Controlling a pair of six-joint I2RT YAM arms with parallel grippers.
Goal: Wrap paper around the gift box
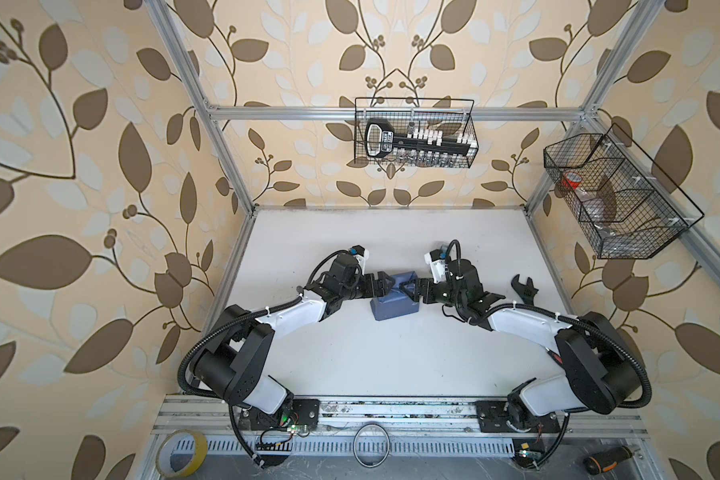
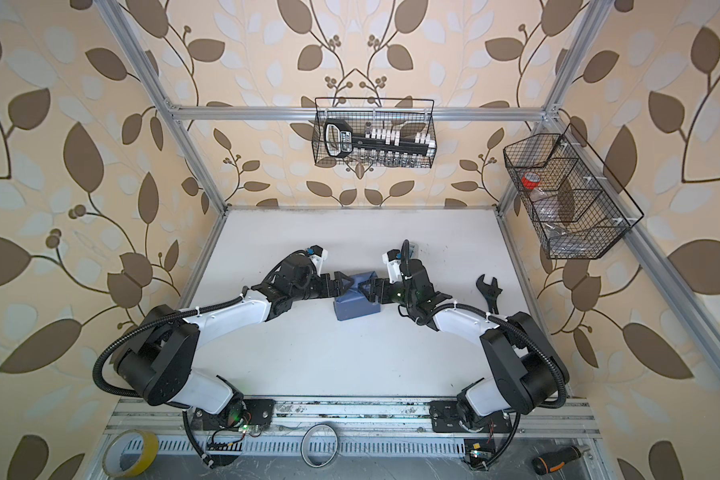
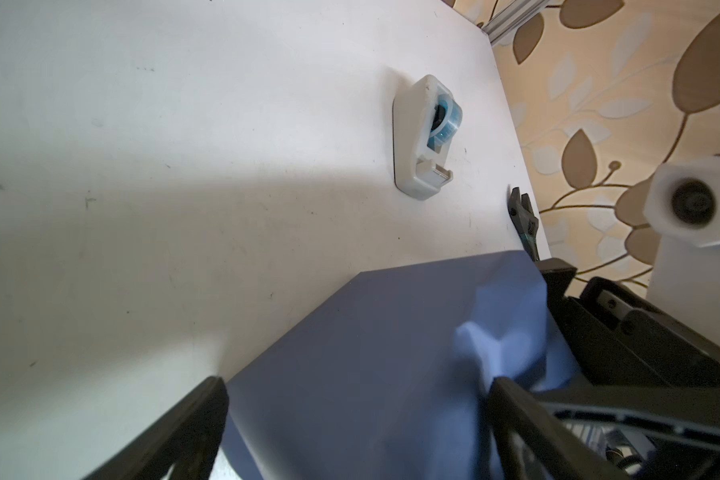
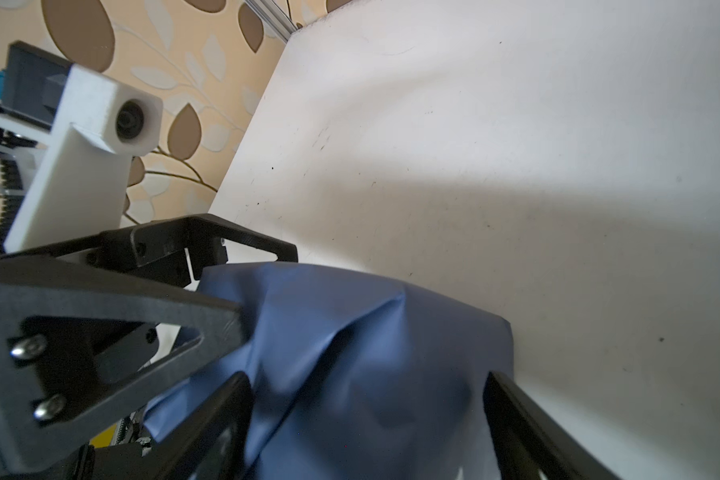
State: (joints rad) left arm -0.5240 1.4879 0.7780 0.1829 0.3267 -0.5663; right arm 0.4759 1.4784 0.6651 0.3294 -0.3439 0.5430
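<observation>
**A:** Where is the paper (image 1: 393,301)?

**B:** In the middle of the white table (image 1: 350,353), slate-blue side out, folded into a boxy bundle that hides what it covers.

**A:** Which way does it run?

**B:** It looks nearly square from above, so no long axis can be told. Its near edge faces the arms' bases, slightly skewed.

**A:** And the grippers?

**B:** The left gripper (image 1: 385,284) and right gripper (image 1: 406,289) flank the bundle, each with jaws spread wide astride it.

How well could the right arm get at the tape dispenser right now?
Probably yes: the tape dispenser stands on bare table just past the wrapped paper, with nothing between, and the right gripper is open.
</observation>
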